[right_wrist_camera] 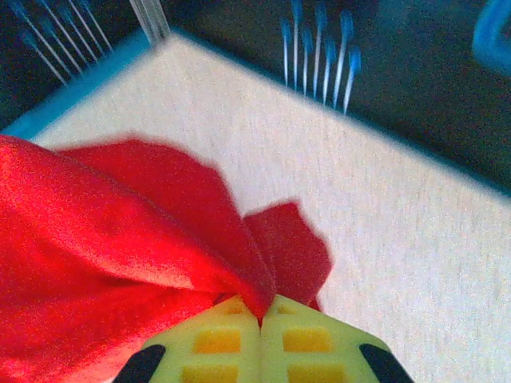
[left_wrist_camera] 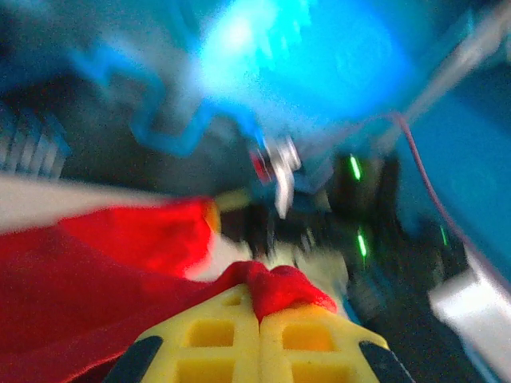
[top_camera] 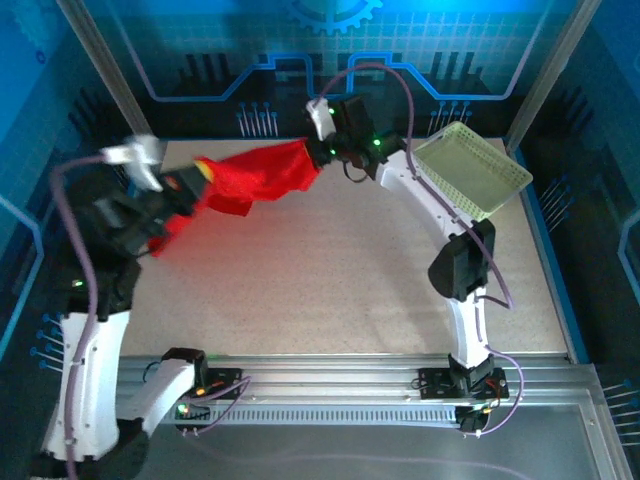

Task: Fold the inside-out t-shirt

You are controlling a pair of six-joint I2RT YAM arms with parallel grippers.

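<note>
Claws clamped: left claw (top_camera: 203, 178) and right claw (top_camera: 322, 152) each pinch an end of the plain bright red cloth t-shirt (top_camera: 265, 175), slung above the speckled beige desk (top_camera: 330, 280). Spreading step, I'd say; next, pull it taut and lay it flat.

The red t-shirt (top_camera: 262, 172) hangs bunched in the air above the far part of the worktop (top_camera: 330, 270). One end is pinched in the left hand (top_camera: 203, 175), the other in the right hand (top_camera: 322, 152). Its soft cloth sags in loose folds between them.
</note>
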